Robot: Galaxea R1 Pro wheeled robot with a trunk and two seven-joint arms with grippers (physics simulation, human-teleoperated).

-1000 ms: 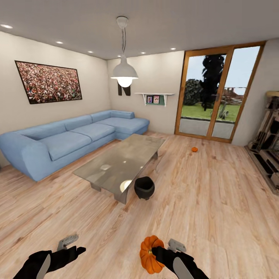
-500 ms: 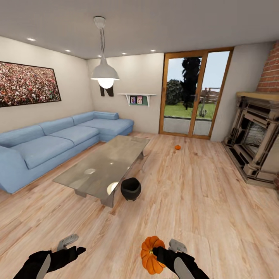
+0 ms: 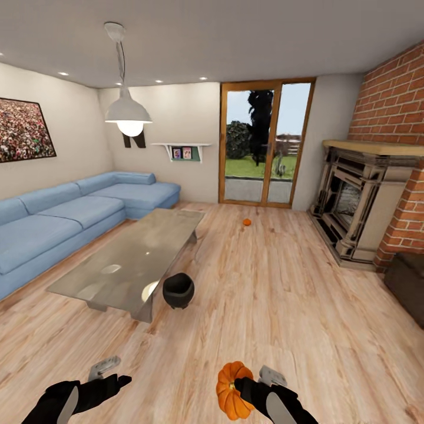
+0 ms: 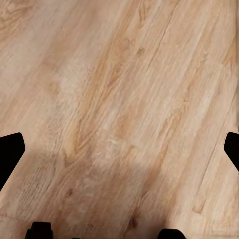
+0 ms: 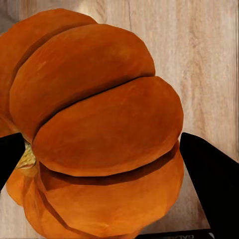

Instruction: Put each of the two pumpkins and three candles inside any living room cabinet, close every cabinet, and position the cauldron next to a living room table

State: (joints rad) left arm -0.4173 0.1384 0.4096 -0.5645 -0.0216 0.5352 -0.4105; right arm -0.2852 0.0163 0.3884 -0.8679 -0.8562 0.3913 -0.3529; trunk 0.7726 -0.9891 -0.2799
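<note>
Pumpkin (image 3: pixel 231 390), orange, ribbed: clamped in the right end effector (image 3: pixel 242 386), low over the wooden floor (image 3: pixel 282 306). Second pumpkin (image 3: pixel 247 222): on the floor near the glass door (image 3: pixel 262 144), well apart from the desk (image 3: pixel 129 259). Cauldron (image 3: pixel 178 290), black: on the floor, just beside the desk's near corner. Left end effector (image 3: pixel 106 377): fingers spread wide, holding nothing

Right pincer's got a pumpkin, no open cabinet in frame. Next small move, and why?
Probably keep turning the base right, grip unchanged. The right pincer is shut on a pumpkin, so the next need is a cabinet. A dark-brown low unit shows at the head view's right edge beside the brick fireplace; whether it is the cabinet cannot be told yet. The left pincer is open and free for a drawer.
</note>
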